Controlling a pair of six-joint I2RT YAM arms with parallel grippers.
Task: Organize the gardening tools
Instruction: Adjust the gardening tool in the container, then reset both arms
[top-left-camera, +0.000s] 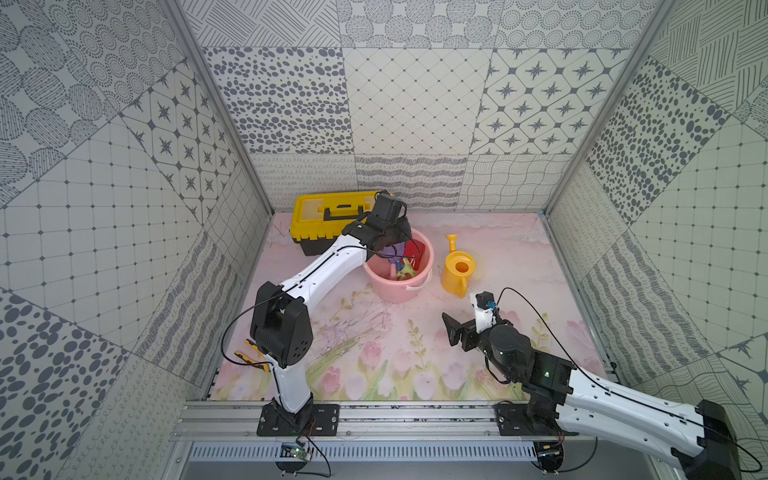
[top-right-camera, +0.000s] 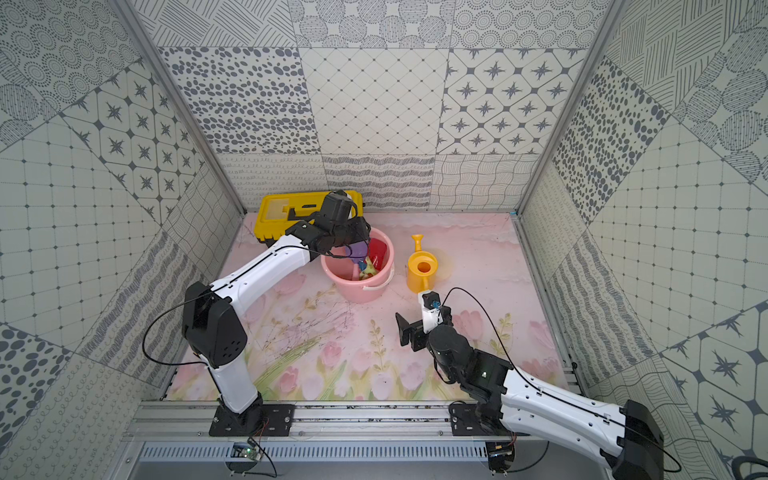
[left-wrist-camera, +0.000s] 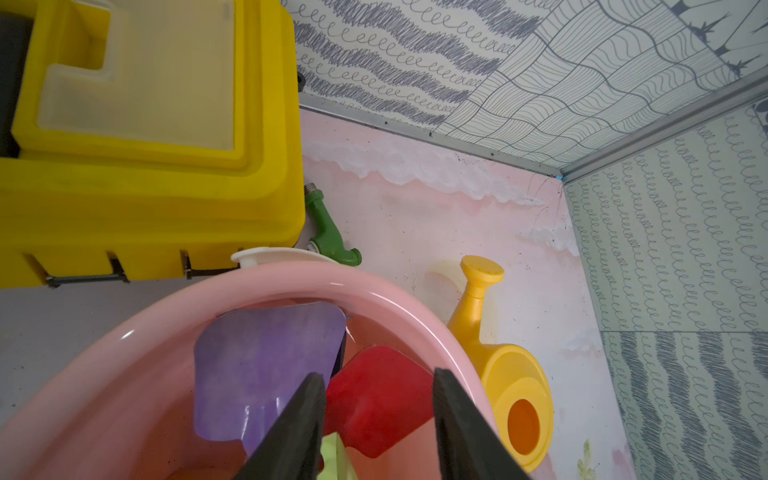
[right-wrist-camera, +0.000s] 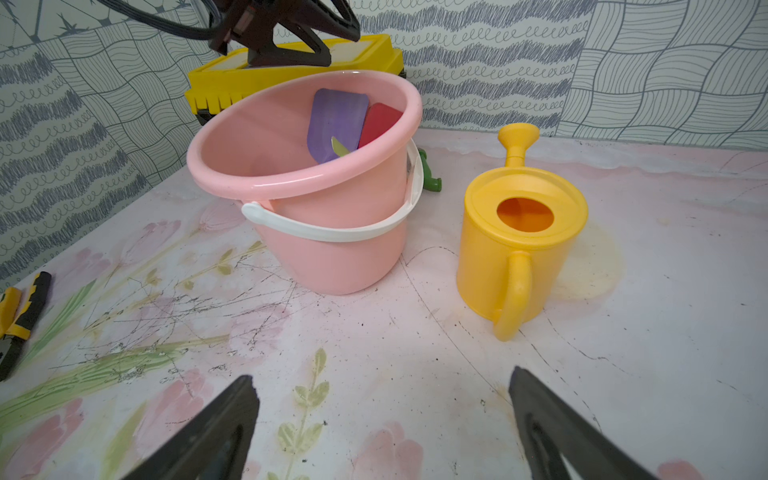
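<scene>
A pink bucket (top-left-camera: 397, 293) (right-wrist-camera: 291, 183) stands at the back of the mat and holds the gardening tools. A purple spade head (left-wrist-camera: 266, 365) (right-wrist-camera: 338, 120) and a red spade head (left-wrist-camera: 378, 395) (right-wrist-camera: 380, 120) lean side by side against its far wall. A light green tool (left-wrist-camera: 336, 457) (top-left-camera: 405, 270) lies lower down between them. My left gripper (left-wrist-camera: 378, 376) (top-left-camera: 401, 245) hangs just above the bucket's rim, open, with the red head showing below the gap and nothing held. My right gripper (right-wrist-camera: 382, 378) (top-left-camera: 473, 328) stands wide open over bare mat, in front of the bucket.
A yellow watering can (top-left-camera: 457, 270) (right-wrist-camera: 519, 241) stands right of the bucket. A yellow toolbox (top-left-camera: 328, 216) (left-wrist-camera: 145, 187) sits shut against the back wall, with a green tap fitting (left-wrist-camera: 328, 232) beside it. Yellow-and-black pliers (top-left-camera: 249, 353) (right-wrist-camera: 20, 311) lie at the mat's left edge.
</scene>
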